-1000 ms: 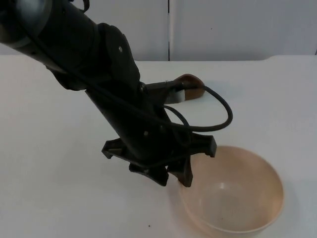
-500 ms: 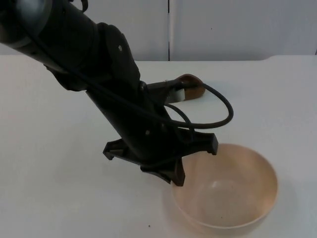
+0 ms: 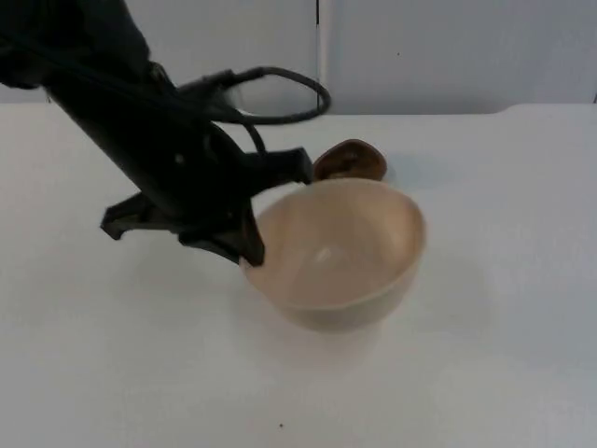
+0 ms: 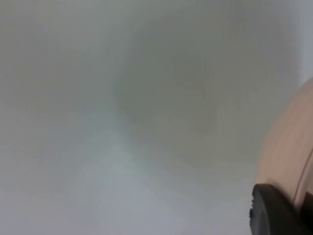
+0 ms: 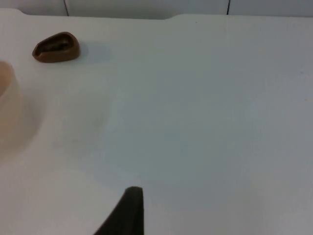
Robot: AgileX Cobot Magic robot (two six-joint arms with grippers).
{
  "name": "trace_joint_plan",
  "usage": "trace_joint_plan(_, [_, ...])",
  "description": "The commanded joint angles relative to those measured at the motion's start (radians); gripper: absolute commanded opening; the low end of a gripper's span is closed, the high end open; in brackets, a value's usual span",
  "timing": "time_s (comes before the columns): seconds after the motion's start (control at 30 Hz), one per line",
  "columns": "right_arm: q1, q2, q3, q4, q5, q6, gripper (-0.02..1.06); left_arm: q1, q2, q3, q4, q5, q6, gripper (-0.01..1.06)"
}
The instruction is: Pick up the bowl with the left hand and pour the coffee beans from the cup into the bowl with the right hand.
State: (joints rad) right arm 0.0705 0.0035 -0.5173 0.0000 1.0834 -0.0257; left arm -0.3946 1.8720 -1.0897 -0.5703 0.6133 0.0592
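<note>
A peach-coloured bowl [image 3: 336, 247] hangs a little above the table near its middle, empty inside. My left gripper [image 3: 250, 250] is shut on its left rim, and the bowl's side [image 4: 289, 147] appears beside the black fingertip [image 4: 274, 211] in the left wrist view. Just behind the bowl stands a small brown cup [image 3: 351, 161] with dark coffee beans in it, untouched. The same cup [image 5: 56, 47] and the bowl's edge [image 5: 7, 93] are in the right wrist view. My right gripper [image 5: 128, 210] waits over bare table, well away from the cup.
The white table top [image 3: 504, 308] runs back to the grey partition wall [image 3: 448, 56]. Bare table lies to the right of the bowl and in front of it. A tiny dark speck [image 3: 281, 427] lies near the front edge.
The left arm has lifted the bowl and carried it from the front right toward the middle, close in front of the cup. The cup has stayed put.
</note>
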Motion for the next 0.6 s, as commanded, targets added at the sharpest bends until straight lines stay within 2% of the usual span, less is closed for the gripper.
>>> trace_joint_plan(0.0, [-0.005,-0.004,0.001,0.0,-0.004,-0.012,1.05,0.038,-0.03,-0.002,0.023,0.013,-0.023,0.0])
trace_joint_plan(0.17, [-0.005,-0.004,0.001,0.0,-0.004,-0.012,1.05,0.113,-0.09,-0.002,0.066,0.029,-0.023,0.0])
trace_joint_plan(0.33, [-0.005,-0.004,0.001,0.0,-0.004,-0.012,1.05,0.152,-0.138,-0.002,0.07,0.05,0.012,0.0])
trace_joint_plan(0.57, [-0.005,-0.004,0.001,0.0,-0.004,-0.012,1.05,0.163,-0.157,-0.002,0.117,0.114,0.022,0.0])
